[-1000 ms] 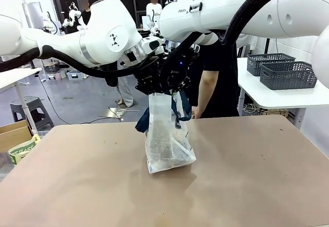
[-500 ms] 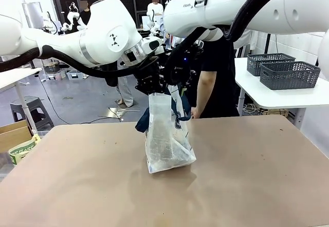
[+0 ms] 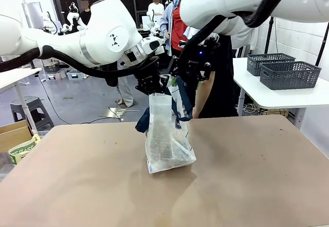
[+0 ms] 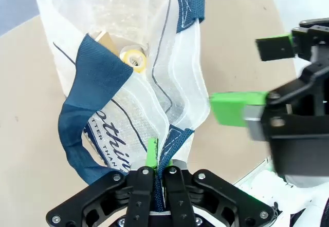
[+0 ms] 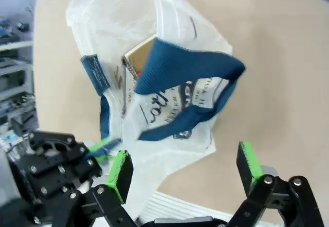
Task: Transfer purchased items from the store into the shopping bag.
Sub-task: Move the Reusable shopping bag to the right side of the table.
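Observation:
The shopping bag (image 3: 165, 134), translucent white with navy straps, stands upright on the brown table (image 3: 247, 175). My left gripper (image 3: 153, 87) is shut on the bag's rim by a strap; its fingertips (image 4: 159, 157) pinch the plastic. The right gripper (image 3: 193, 72) hangs open just right of the bag's top, touching nothing, with its green pads (image 5: 121, 171) wide apart above the bag (image 5: 169, 103). Inside the bag lie purchased items: a yellow roll (image 4: 132, 58) and a flat brown card-like piece (image 5: 140, 57). The store is out of view.
A person in black (image 3: 218, 88) stands at the far edge behind the bag. A white side table (image 3: 280, 97) at the right holds two dark grey mesh baskets (image 3: 287, 74). Open tabletop lies around the bag.
The right gripper has opened, let go of the bag's strap, and drawn up and to the right. The left gripper and bag have stayed in place.

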You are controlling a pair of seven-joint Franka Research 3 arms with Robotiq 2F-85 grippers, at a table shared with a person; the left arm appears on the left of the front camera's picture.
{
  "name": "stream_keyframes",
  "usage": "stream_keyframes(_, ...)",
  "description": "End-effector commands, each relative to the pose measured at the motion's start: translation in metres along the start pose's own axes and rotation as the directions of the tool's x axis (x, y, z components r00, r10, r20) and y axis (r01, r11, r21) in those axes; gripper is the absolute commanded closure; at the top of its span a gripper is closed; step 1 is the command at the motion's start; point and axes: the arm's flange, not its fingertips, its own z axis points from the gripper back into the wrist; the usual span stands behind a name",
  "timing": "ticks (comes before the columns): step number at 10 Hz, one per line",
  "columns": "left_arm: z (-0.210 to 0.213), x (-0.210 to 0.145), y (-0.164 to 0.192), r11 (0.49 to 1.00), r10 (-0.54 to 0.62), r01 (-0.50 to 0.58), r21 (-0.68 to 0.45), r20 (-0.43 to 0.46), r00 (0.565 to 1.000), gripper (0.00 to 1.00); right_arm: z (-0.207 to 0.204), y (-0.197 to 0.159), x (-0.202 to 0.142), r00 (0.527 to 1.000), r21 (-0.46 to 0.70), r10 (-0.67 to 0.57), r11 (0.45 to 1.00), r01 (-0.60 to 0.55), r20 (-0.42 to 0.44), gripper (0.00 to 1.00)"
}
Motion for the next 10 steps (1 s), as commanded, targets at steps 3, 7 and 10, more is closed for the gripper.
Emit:
stream_keyframes(3, 0.001, 0.0, 0.001, 1.0, -0.005, 0.005, -0.002, 0.002, 1.0, 1.0, 0.024, -0.049, -0.065, 0.939, -0.032, 0.344, 0.938, -0.345, -0.018, 0.0)
stream_keyframes(7, 0.001, 0.0, 0.001, 1.0, -0.005, 0.005, -0.002, 0.002, 1.0, 1.0, 0.027, -0.096, -0.097, 0.597, -0.083, 0.802, 0.597, -0.798, 0.036, 0.0)
stream_keyframes(10, 0.001, 0.0, 0.001, 1.0, -0.005, 0.005, -0.002, 0.002, 1.0, 1.0, 0.023, -0.12, -0.085, 0.482, -0.049, 0.839, 0.509, -0.86, 0.251, 0.0)
